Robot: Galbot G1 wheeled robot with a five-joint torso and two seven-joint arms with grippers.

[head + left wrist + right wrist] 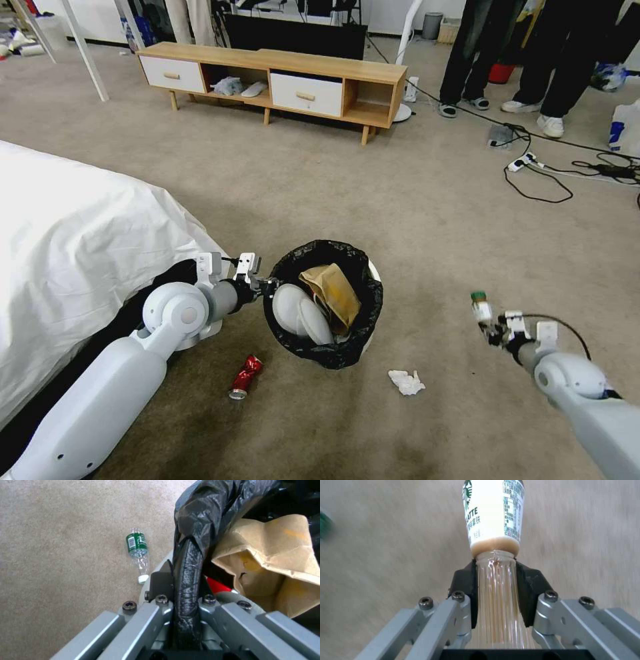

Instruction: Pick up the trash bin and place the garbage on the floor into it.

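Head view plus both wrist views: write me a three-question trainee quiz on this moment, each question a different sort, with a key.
1. True or false: the left gripper is shut on the rim of the trash bin.
2. What does the right gripper hold? A) red can B) latte bottle C) tissue
3. Name two pieces of litter lying on the carpet near the bin.

Key:
1. True.
2. B: the latte bottle.
3. The crushed red can and the white tissue; a clear bottle too.

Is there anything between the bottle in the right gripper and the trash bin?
Nothing visible: only bare floor lies between the bottle in the right gripper and the trash bin.
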